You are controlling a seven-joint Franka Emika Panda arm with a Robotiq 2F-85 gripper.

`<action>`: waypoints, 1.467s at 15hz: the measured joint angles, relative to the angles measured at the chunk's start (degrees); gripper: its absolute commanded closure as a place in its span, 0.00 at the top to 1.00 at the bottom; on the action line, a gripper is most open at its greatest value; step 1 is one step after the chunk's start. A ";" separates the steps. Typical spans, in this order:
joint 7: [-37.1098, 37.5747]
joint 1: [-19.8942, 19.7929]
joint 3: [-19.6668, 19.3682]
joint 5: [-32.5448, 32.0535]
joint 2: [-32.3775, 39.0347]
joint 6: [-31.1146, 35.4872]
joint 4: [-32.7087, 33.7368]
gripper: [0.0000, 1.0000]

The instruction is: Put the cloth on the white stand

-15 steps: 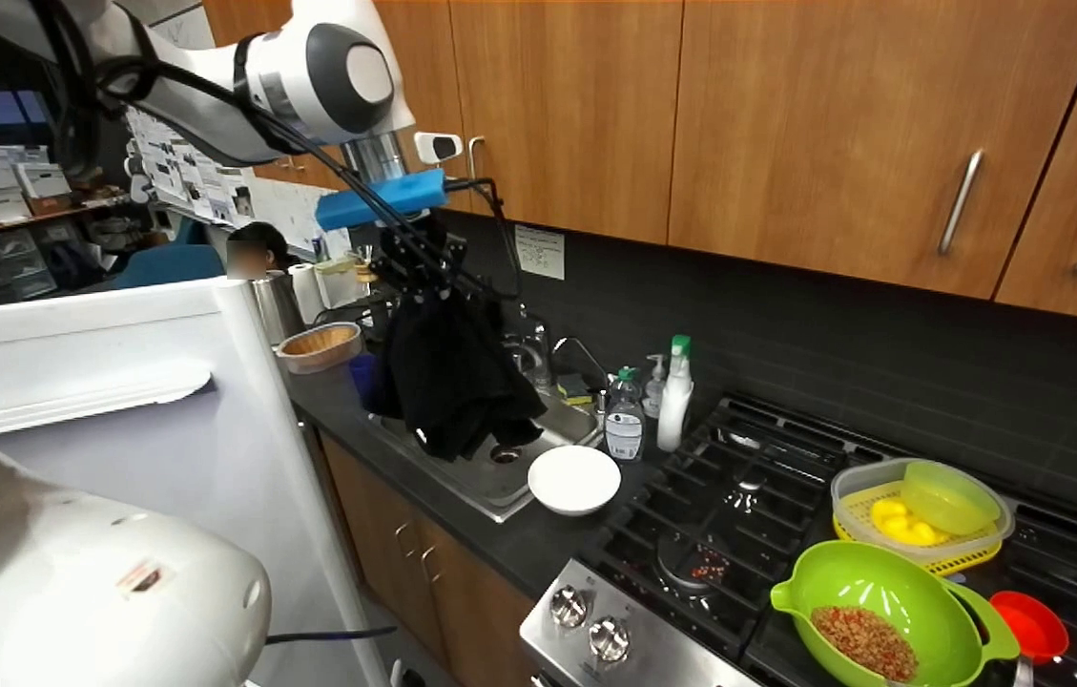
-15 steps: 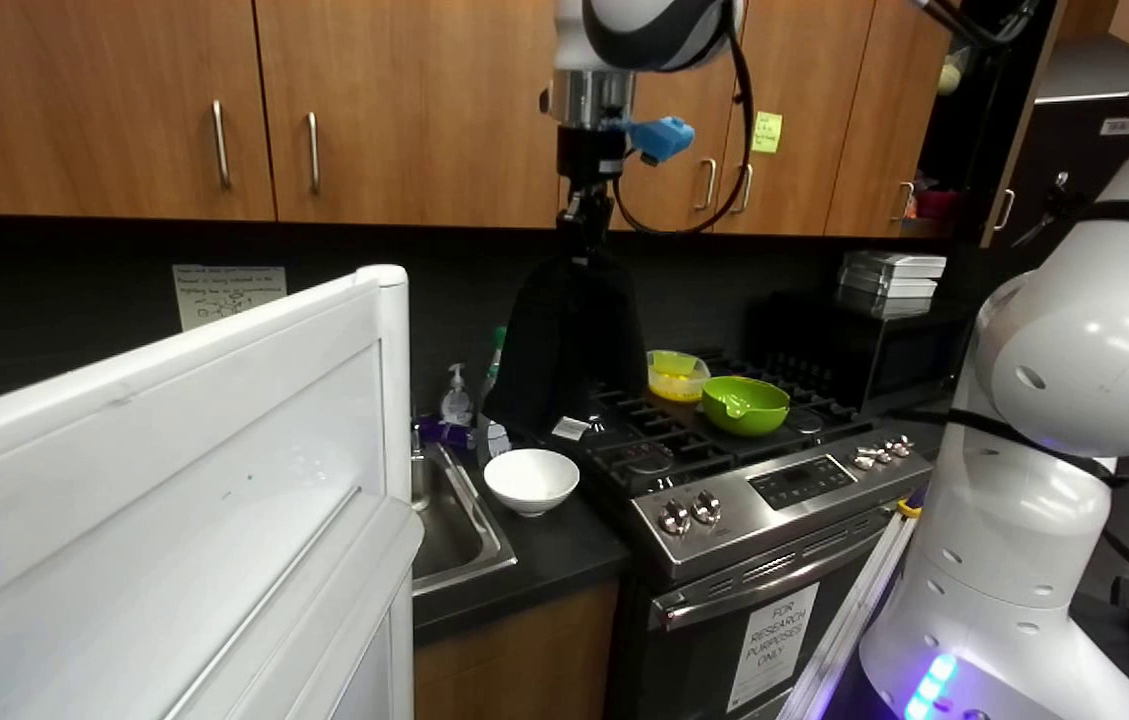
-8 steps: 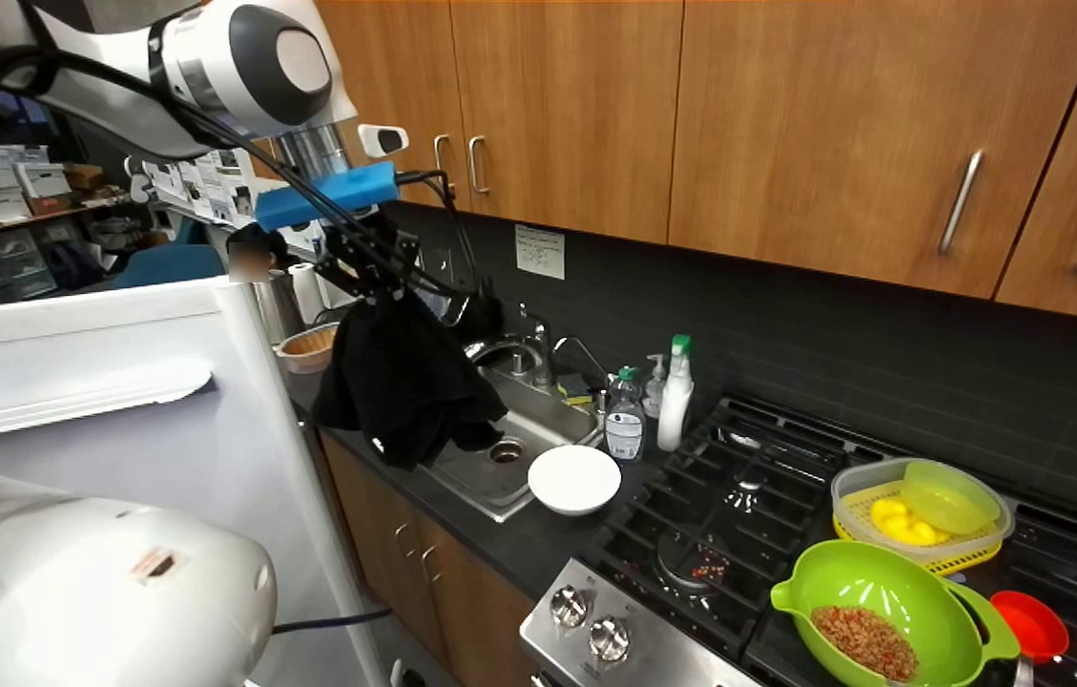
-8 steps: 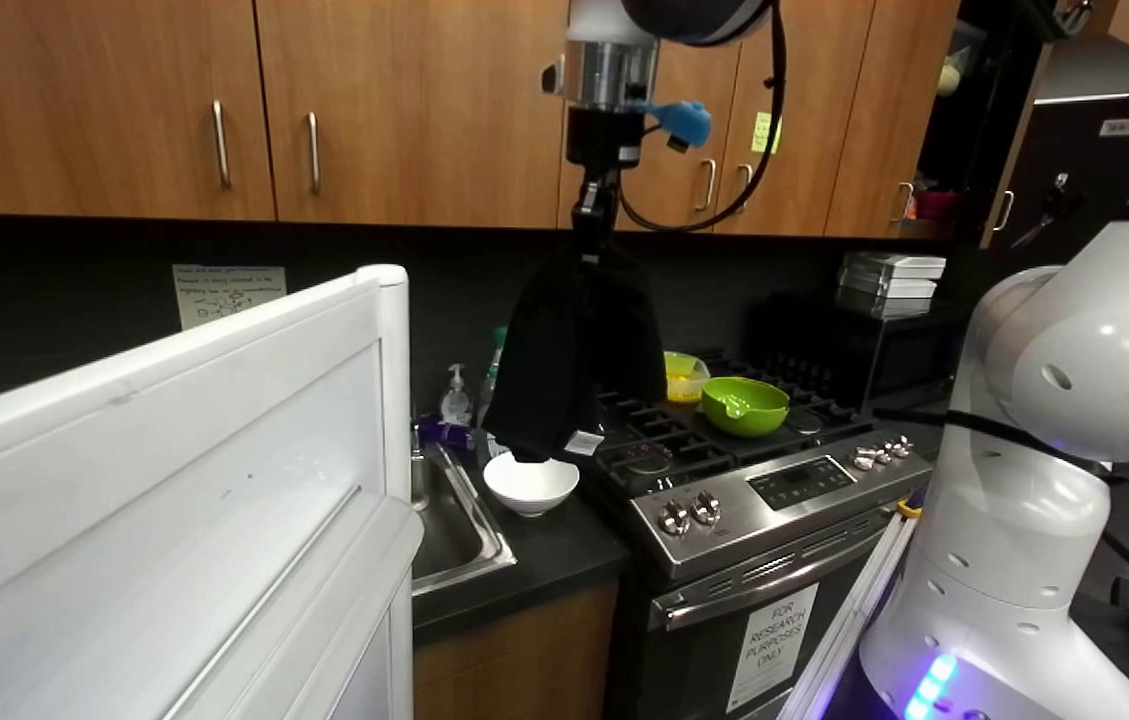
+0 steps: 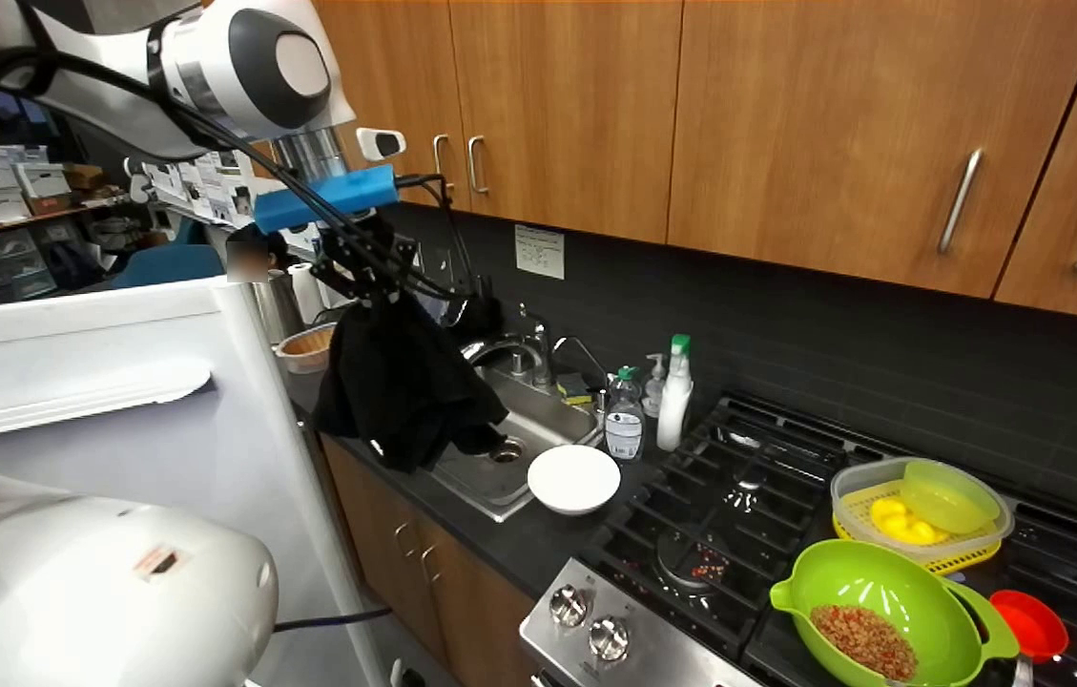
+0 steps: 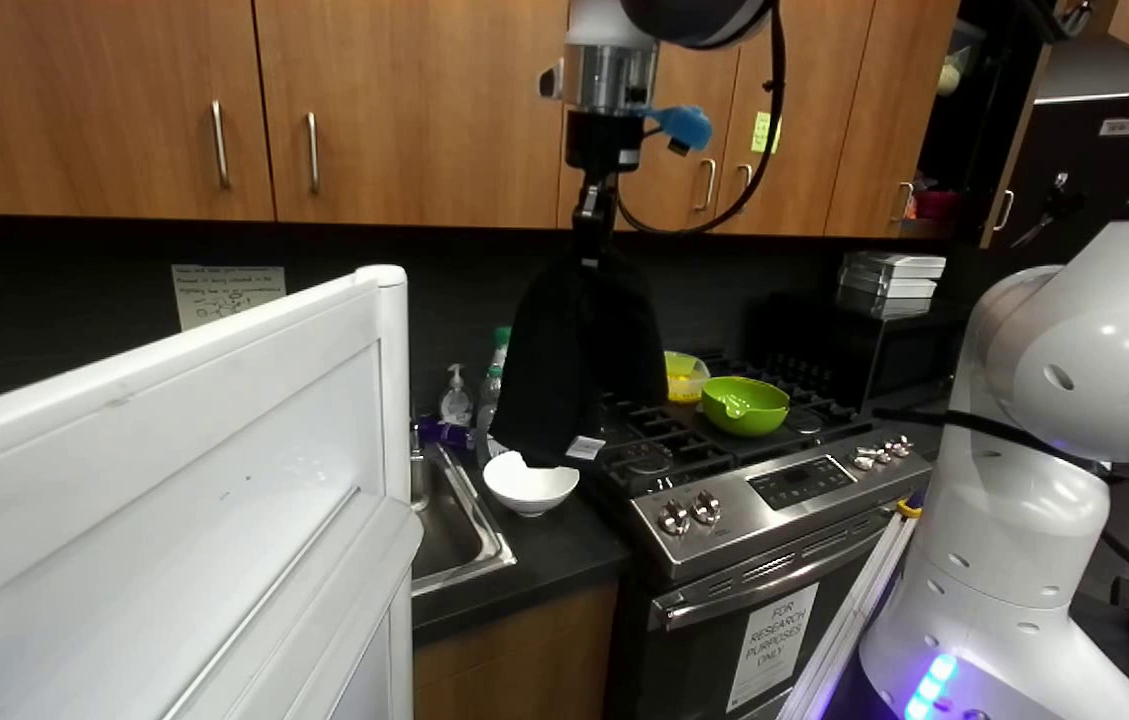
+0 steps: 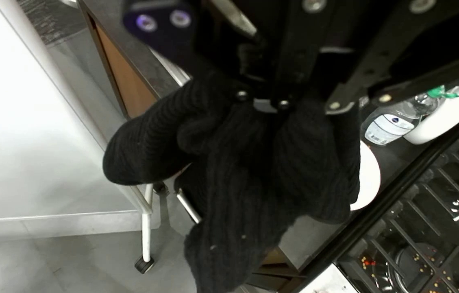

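Gripper (image 7: 264,106) clamped on the top of the cloth (image 7: 249,183), which hangs free beneath, long axis downward; the stand (image 7: 26,134) lies leftward in the wrist view, apart from the cloth in both exterior views, so the carry should go sideways

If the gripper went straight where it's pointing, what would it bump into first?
The gripper points down; past the cloth hanging from it, it would likely meet the counter by the bowl, though depth is hard to judge.
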 measured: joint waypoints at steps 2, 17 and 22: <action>-1.88 1.76 0.28 1.18 -0.24 -1.26 1.83 0.02; -13.78 11.60 5.56 2.20 -3.74 -15.40 20.51 0.02; -15.25 13.94 8.88 2.20 -2.36 -16.40 25.27 0.02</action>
